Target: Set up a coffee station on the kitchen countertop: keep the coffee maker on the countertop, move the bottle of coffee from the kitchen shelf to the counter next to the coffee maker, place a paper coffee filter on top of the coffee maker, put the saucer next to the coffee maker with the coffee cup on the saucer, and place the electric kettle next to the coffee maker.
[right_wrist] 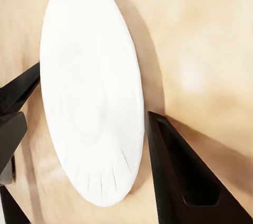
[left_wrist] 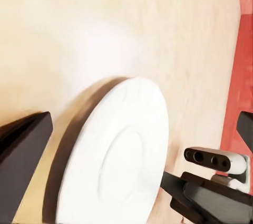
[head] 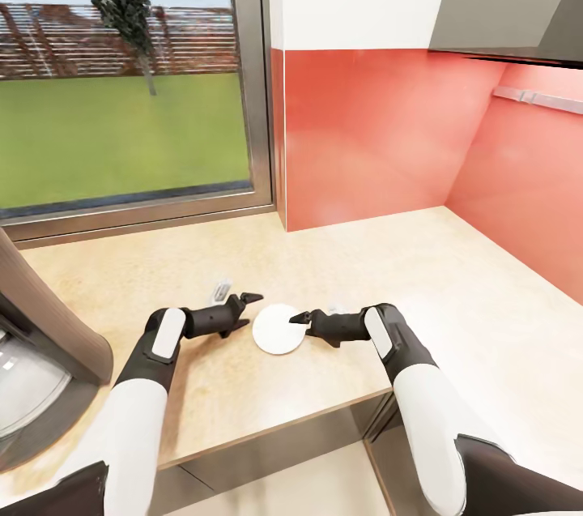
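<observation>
Both white forearms are reaching forward from the bottom of the head view, over the front edge of the countertop (head: 453, 289), and they are meeting around one small thing — the saucer (head: 278, 329).

The saucer is white and round, and it is lying near the front edge of the beige countertop, well apart from the back corner where the two red walls are joining. In the wrist views a shadow is showing under its rim, so it is perhaps tilting up a little, but I cannot tell this for sure.

The right gripper (head: 300, 318) is coming to the saucer from the right side. Its fingers are standing apart, with the saucer (right_wrist: 92, 89) between them: one dark finger (right_wrist: 182, 174) is lying just beside the rim and the other is sitting at the opposite edge. Whether they are pressing on the rim I cannot tell.

The left gripper (head: 244, 310) is pointing at the saucer from the left side, just beside it, and its fingers are also standing apart. In the left wrist view the saucer (left_wrist: 118, 161) is lying ahead of this gripper — the right gripper is showing past its far rim.

At the left edge of the countertop a large grey appliance (head: 40, 354) is standing, and behind it a window (head: 121, 70) is showing grass.
</observation>
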Motion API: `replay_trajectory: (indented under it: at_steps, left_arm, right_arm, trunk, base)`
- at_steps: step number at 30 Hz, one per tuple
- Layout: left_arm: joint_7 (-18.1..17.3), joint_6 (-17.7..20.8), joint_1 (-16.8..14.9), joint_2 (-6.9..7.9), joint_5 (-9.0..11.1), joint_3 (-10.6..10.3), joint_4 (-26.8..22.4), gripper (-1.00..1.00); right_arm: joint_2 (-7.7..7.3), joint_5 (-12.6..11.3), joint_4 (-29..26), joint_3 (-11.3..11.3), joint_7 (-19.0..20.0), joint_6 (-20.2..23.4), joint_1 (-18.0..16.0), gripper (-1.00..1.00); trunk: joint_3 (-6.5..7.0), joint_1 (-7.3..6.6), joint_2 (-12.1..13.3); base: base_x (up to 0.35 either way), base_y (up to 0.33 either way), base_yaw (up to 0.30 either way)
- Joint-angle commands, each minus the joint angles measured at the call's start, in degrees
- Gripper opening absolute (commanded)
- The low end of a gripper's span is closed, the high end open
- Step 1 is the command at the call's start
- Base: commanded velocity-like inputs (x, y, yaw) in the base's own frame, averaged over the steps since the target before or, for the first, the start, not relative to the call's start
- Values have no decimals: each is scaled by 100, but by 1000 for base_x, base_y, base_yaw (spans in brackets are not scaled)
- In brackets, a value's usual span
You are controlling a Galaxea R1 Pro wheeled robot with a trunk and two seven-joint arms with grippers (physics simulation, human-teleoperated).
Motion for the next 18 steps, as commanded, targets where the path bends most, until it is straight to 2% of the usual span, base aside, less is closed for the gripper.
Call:
replay_trajectory:
  at_steps: [1,16,18]
  left_arm:
    - [-92,40,-9,-11,-129,32,0,100]
    - [-152,68,39,-59,-129,20,358,100]
    - [-152,72,47,-57,-129,-62,405,100]
  right_arm:
    - [7,39,-3,-36,10,30,-6,100]
    - [7,39,4,-35,48,30,-6,100]
    - [7,39,5,-35,48,30,-6,100]
  trunk:
    - [-12,4,-10]
    - [-12,4,-10]
    - [-12,4,-10]
  base:
    - [0,0,0]
    - [0,0,0]
    - [0,0,0]
